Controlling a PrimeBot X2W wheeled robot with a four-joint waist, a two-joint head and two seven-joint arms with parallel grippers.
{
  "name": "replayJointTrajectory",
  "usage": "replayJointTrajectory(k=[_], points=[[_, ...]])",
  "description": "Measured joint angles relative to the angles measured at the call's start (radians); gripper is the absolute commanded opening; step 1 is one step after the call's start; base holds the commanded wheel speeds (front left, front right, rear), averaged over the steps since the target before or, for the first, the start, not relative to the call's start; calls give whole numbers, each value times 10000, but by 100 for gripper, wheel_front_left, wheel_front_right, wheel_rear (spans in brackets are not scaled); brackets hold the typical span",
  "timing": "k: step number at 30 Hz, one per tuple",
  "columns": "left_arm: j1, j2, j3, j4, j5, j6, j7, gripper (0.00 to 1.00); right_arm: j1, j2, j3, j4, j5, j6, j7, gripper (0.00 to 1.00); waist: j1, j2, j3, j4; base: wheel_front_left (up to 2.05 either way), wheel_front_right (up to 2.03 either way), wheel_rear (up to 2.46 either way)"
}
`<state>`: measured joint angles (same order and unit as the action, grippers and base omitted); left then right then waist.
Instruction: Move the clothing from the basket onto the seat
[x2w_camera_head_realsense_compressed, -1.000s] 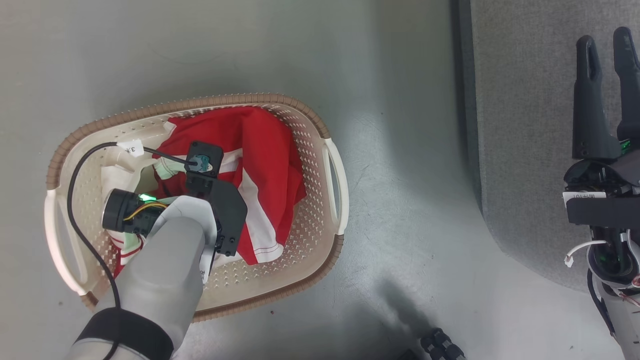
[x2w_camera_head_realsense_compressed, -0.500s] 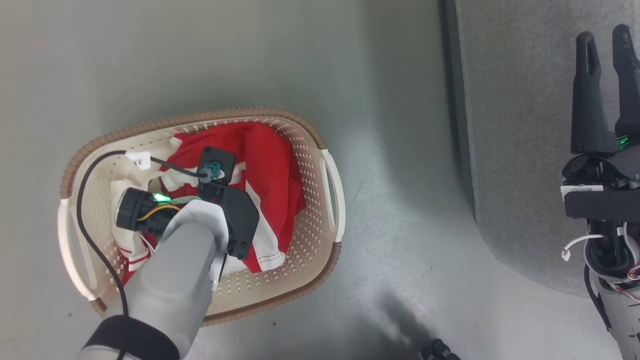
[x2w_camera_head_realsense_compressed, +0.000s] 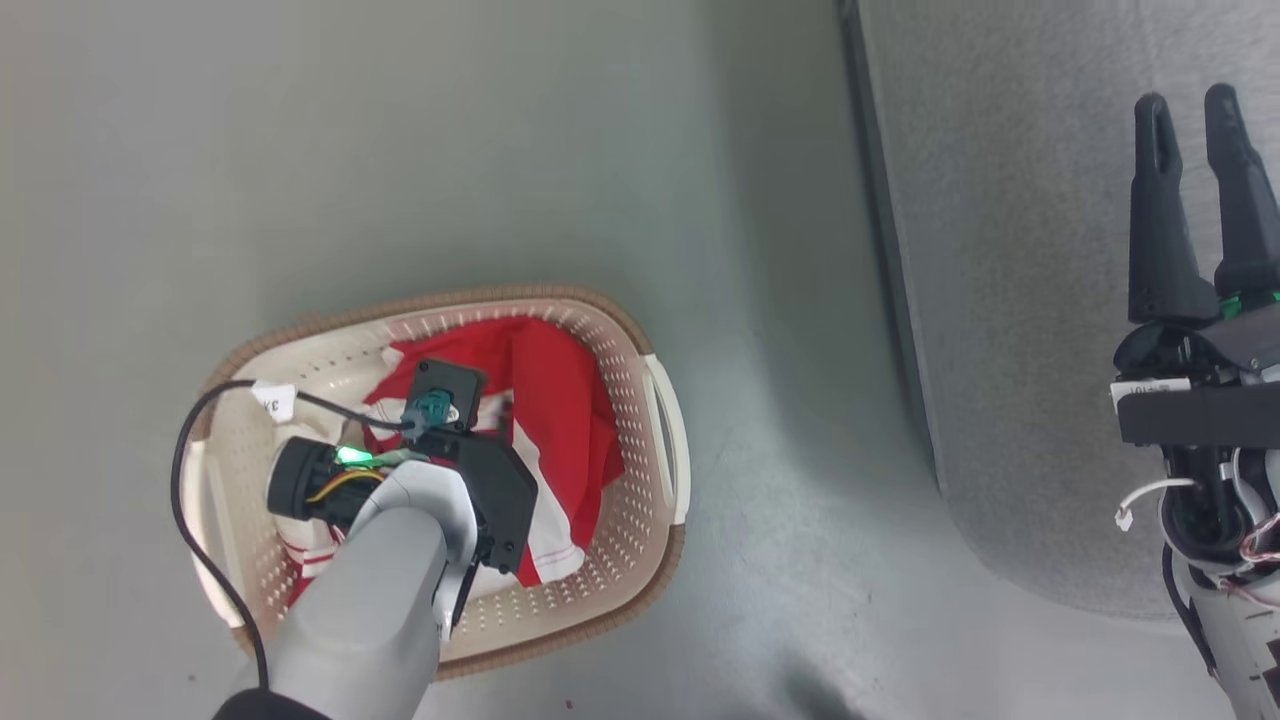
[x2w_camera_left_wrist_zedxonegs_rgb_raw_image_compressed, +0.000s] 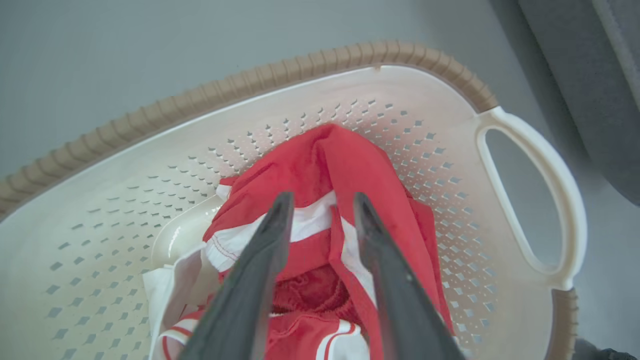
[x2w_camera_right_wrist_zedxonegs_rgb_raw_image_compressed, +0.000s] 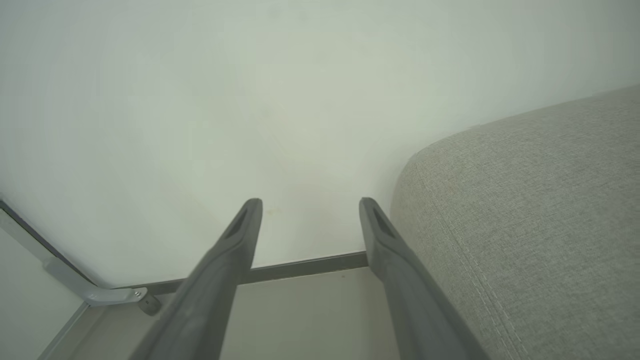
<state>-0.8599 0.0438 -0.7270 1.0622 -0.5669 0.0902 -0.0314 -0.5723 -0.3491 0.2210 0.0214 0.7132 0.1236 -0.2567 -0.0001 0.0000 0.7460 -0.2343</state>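
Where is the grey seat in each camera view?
Head view: seat along the right side, behind the right gripper.
Left wrist view: seat in the top right corner.
Right wrist view: seat at the right side.
Shared landmark: the basket handle nearest it, in head and left wrist views.

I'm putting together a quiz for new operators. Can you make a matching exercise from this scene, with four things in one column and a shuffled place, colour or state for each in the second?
Column one:
1. clothing
2. basket
3. seat
4. right gripper

Column two:
a. grey upholstery
b. open, holding nothing
c. red and white, lying in the basket
d. cream with a brown rim, standing on the floor

Pairs: 1-c, 2-d, 3-a, 4-b
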Motion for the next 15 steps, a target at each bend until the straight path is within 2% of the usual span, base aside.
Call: replayJointTrajectory(k=[15], points=[[916,-17,297,-497,-619,-288,-1486,100,801,-13,-6,556,-2,0,0,100,-1,0,-1742,292,0,0,0]])
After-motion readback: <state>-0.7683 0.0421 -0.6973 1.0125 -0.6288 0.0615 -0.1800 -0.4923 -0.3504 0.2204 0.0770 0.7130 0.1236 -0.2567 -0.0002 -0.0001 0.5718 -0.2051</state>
